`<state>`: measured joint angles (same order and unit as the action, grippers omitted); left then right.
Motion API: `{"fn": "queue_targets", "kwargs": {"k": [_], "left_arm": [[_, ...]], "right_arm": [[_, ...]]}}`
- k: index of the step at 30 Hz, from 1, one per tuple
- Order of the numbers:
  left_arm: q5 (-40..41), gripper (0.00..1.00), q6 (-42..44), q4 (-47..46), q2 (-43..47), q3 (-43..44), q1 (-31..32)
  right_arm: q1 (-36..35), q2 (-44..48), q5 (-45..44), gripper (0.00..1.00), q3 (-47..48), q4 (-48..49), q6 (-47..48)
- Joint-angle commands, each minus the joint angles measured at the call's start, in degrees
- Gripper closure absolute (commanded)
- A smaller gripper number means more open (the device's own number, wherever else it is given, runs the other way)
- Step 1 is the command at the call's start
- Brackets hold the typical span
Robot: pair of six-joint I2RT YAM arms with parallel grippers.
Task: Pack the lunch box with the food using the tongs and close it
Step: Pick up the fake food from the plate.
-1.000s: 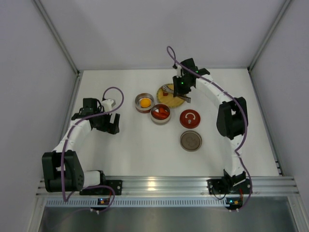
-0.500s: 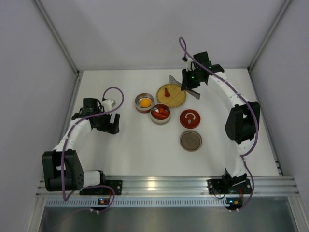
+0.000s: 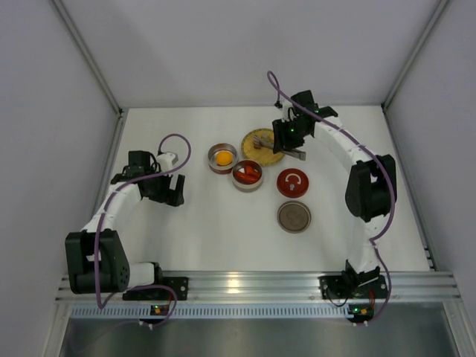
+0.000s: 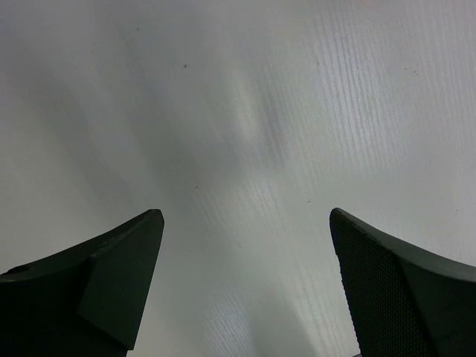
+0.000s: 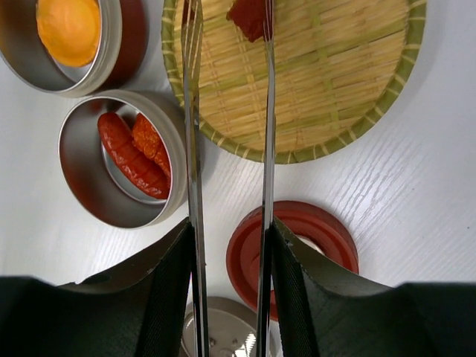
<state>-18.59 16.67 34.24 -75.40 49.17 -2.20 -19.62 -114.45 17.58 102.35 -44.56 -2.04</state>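
Observation:
My right gripper [image 3: 286,137] [image 5: 229,230] holds the silver tongs [image 5: 192,149], one finger against each arm. The tongs' arms stand apart. Their tips reach over the woven yellow plate [image 5: 342,82], around a red piece of food [image 5: 249,15] lying on it. The lunch box stands as two open round tins. One holds the orange-yellow ball [image 5: 67,22] [image 3: 222,158], the other two red pieces [image 5: 130,152] [image 3: 248,175]. My left gripper [image 3: 172,195] [image 4: 245,223] is open over bare table at the left, with nothing between its fingers.
A red round lid [image 3: 292,182] [image 5: 312,238] lies just under my right gripper's fingers. A grey metal lid [image 3: 294,216] sits nearer the table's front. White walls close in the table on three sides.
My right gripper swung out right of the plate and came back over it with the tongs. The tongs' arms now stand wider apart. The left arm has not moved.

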Motion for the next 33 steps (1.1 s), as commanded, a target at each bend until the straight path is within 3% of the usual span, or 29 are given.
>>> {"fn": "queue_targets", "kwargs": {"k": [1, 14, 28, 33], "left_arm": [[-0.83, 0.02, 0.03, -1.72, -0.37, -0.04, 0.09], [-0.66, 0.02, 0.21, -2.16, -0.54, -0.56, 0.09], [-0.48, 0.02, 0.21, -2.86, -0.72, -1.09, 0.09], [0.13, 0.02, 0.47, -2.77, -0.37, -1.27, 0.17]], "right_arm": [[-1.56, 1.43, -0.62, 0.57, -0.39, 1.05, -0.59], [-3.41, -1.65, -6.86, 0.54, 2.07, 2.19, -1.82], [-5.08, -4.81, -7.74, 0.54, 4.35, 2.02, -1.73], [-5.43, -5.61, -7.65, 0.59, 5.76, 0.96, -1.91]]}}
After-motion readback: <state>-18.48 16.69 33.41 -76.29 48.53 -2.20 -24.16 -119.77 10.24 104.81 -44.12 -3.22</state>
